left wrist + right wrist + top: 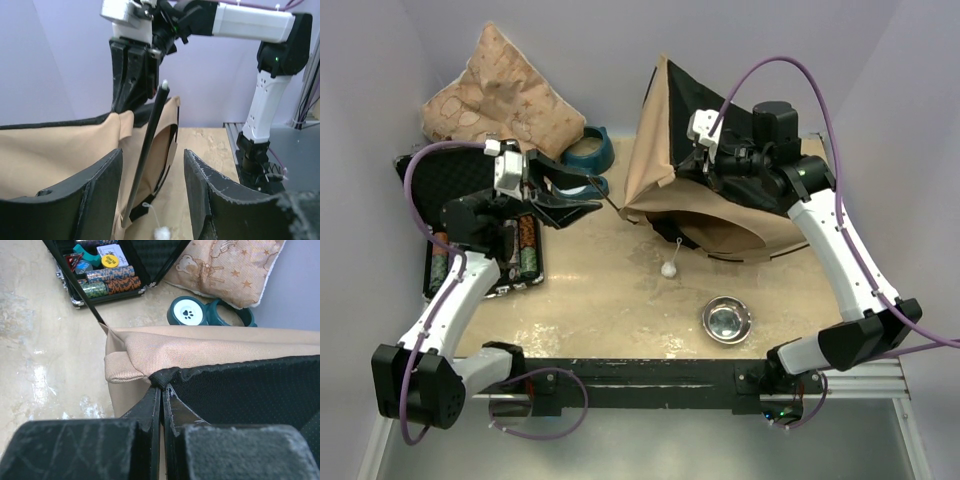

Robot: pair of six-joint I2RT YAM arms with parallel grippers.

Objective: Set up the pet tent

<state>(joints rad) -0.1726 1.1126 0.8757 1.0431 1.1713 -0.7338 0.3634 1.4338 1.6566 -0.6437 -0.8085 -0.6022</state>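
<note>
The pet tent (pixel 665 160) is a tan fabric teepee with black lining, lying partly collapsed at the centre right of the table. My right gripper (pixel 703 152) is shut on its black-lined top edge (pixel 165 376) and holds it up. A thin dark pole (pixel 148 150) sticks out of the tent's left corner and passes between the open fingers of my left gripper (pixel 152 156), untouched by them. In the top view the left gripper (pixel 582 192) sits just left of the tent. The white pom-pom (pixel 668 268) lies on the table on its string.
A tan star-patterned pillow (pixel 500 95) lies at the back left, with teal pet bowls (pixel 592 148) beside it. An open black case (pixel 485 245) of poker chips sits at the left. A small metal bowl (pixel 725 318) stands near the front edge.
</note>
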